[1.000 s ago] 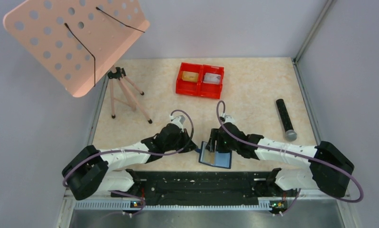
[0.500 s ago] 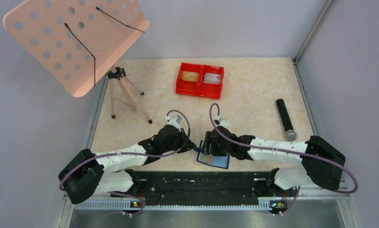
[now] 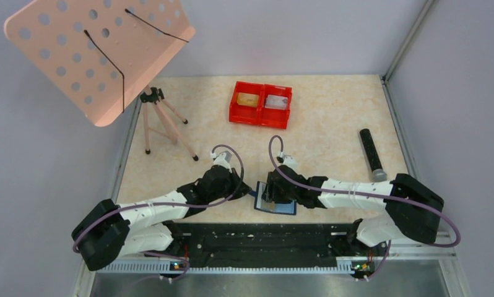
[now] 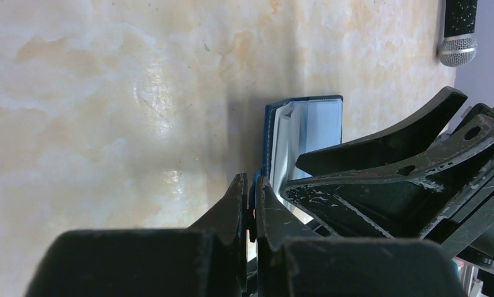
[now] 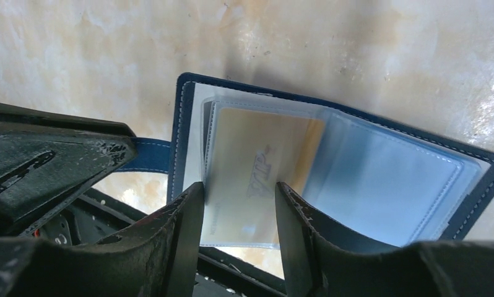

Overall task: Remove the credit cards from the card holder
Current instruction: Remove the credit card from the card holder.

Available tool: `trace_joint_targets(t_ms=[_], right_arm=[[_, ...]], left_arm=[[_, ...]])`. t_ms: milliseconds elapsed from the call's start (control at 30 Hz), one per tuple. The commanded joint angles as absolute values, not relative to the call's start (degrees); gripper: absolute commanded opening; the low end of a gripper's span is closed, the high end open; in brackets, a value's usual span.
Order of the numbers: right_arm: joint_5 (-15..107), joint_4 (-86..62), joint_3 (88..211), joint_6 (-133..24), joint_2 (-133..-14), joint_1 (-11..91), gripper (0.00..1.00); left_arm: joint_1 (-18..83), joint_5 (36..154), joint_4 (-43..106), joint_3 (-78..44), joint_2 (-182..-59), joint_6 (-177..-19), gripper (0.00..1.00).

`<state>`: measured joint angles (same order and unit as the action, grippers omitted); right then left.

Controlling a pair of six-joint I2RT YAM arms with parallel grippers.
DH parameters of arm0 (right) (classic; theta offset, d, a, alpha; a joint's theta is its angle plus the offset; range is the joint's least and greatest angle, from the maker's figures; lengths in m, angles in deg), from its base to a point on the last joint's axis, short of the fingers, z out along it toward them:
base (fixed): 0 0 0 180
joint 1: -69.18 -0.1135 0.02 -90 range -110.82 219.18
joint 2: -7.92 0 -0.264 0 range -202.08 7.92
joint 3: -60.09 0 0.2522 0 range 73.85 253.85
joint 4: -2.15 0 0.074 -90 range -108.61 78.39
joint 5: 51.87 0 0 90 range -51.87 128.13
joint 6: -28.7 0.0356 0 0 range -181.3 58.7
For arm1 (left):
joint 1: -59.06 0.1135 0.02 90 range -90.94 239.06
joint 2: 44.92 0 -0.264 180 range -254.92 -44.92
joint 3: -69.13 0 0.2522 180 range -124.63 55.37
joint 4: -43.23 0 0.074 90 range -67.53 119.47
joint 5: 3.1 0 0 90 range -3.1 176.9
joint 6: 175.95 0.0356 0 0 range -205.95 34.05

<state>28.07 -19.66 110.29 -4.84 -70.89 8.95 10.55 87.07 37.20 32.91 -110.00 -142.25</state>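
The navy card holder (image 3: 286,208) lies open near the table's front edge, between both grippers. In the right wrist view its grey-blue pockets (image 5: 387,179) face up, and a gold-tan credit card (image 5: 257,167) sits in a clear sleeve on the left half. My right gripper (image 5: 239,192) hangs just over that sleeve, its fingers apart at the sleeve's two sides; it is open. My left gripper (image 4: 251,185) is shut on the card holder's blue closure tab (image 5: 145,154) at the left edge. The card holder (image 4: 316,120) shows its inner face in the left wrist view.
A red twin tray (image 3: 260,119) at the back holds a gold card (image 3: 249,99) and a silver card (image 3: 277,103). A black cylinder (image 3: 372,154) lies at the right. A pink perforated board (image 3: 99,52) on a tripod (image 3: 161,120) stands back left. A black rail (image 3: 263,238) runs along the near edge.
Both grippers and the card holder have shifted a little to the left. The right gripper has come down over the card holder's left half and its fingers have narrowed.
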Motion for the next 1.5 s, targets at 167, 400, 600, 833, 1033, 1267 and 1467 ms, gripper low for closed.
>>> trace_joint_targets(t_ms=[167,400,600,833,1033,1267,1467], right_arm=[[25.7,-21.1,111.0,-9.1,-67.9,8.2,0.53],[25.4,-22.3,111.1,-9.8,-66.6,8.2,0.56],[26.8,-22.2,111.1,-10.5,-66.0,8.2,0.6],[26.2,-22.7,110.9,-10.3,-64.4,8.2,0.6],[25.7,-22.8,110.3,-10.6,-63.8,8.2,0.63],[26.4,-21.7,110.9,-10.2,-64.5,8.2,0.61],[28.3,-20.0,111.8,-9.4,-68.3,8.0,0.6]], left_arm=[[10.4,82.9,37.7,34.6,-107.6,-143.5,0.0],[10.4,83.1,37.7,34.8,-107.4,-143.6,0.0],[10.4,83.2,38.1,35.0,-107.4,-143.6,0.0],[10.4,83.4,38.1,34.8,-107.7,-143.6,0.0],[10.4,83.5,38.4,34.8,-107.9,-143.6,0.0],[10.3,83.9,38.6,34.5,-108.0,-143.6,0.0],[10.4,84.5,38.7,34.2,-108.2,-143.6,0.0]])
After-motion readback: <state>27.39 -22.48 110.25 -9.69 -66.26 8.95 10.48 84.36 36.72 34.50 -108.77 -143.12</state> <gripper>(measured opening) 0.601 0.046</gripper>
